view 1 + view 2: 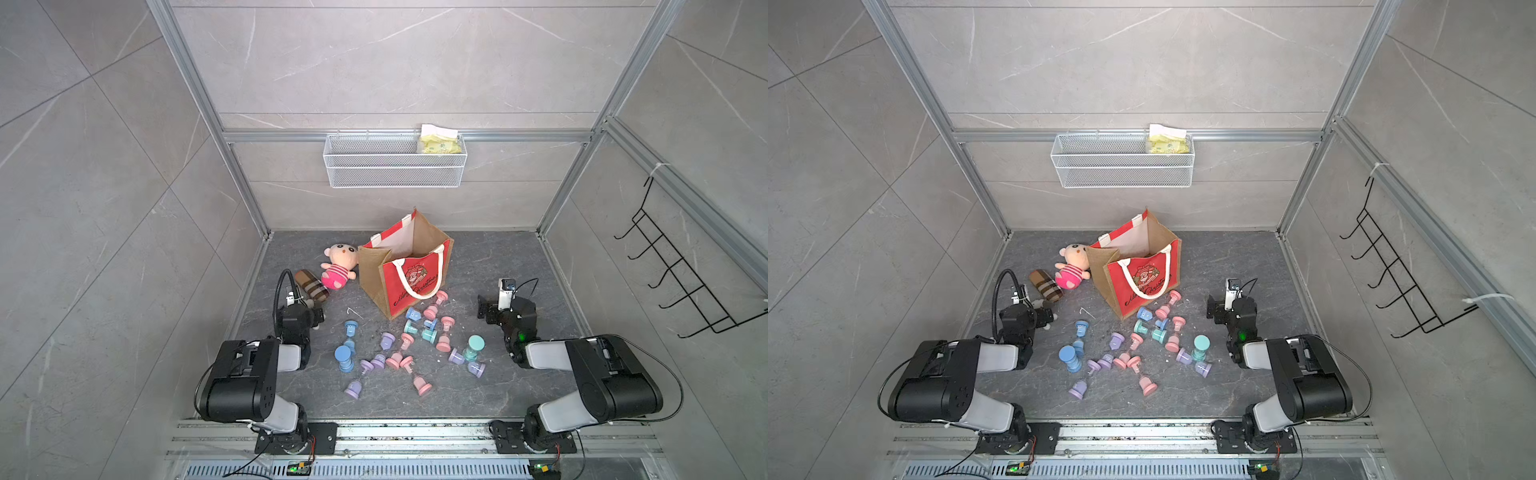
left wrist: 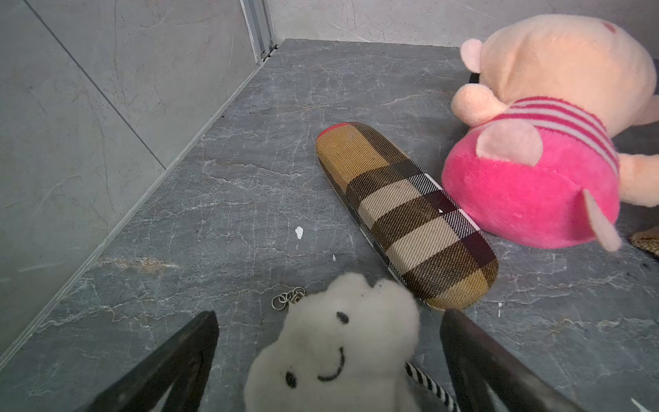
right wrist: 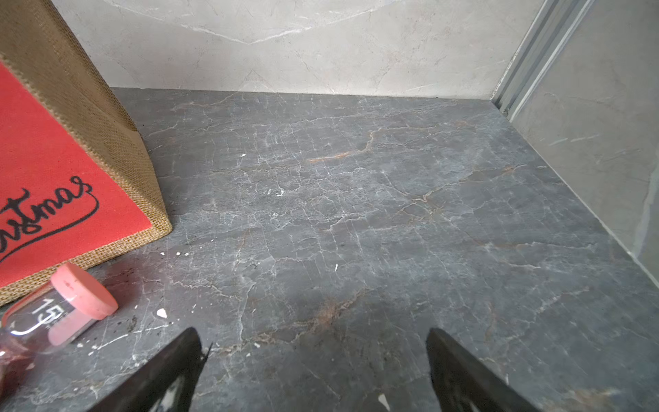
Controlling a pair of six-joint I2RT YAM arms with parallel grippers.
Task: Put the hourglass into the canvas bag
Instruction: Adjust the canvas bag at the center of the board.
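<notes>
I see left arm (image 1: 245, 382), right arm (image 1: 602, 374) folded low; left gripper (image 2: 330, 314), right gripper (image 3: 313, 331) wide open. The canvas bag (image 1: 415, 278) stands open-mouthed.

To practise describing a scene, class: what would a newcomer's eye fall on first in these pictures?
The red Christmas canvas bag stands open on the dark floor. Pastel hourglasses are scattered before its red front; a pink plush doll lies beside its tan side, on the robot's left.
</notes>
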